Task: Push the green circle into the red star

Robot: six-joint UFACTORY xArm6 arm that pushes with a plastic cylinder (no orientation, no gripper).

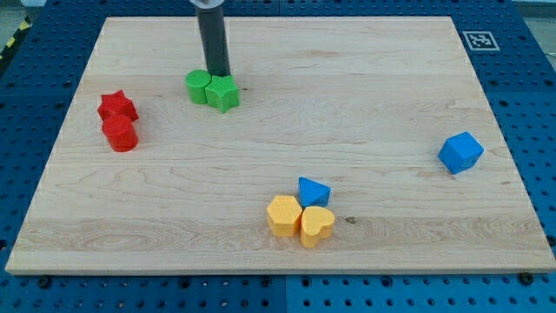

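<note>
The green circle [197, 87] sits at the view's upper left, touching a green star [223, 93] on its right. The red star [116, 106] lies further left, with a red round block [120, 134] touching it just below. My tip [217, 75] comes down from the view's top and stands just behind the two green blocks, at the seam between them, close to or touching them.
A blue cube [460, 152] sits near the board's right edge. Near the bottom middle a blue triangle [313, 190], a yellow hexagon [284, 216] and a yellow heart [316, 226] cluster together. The wooden board [347, 104] ends in a blue pegged table.
</note>
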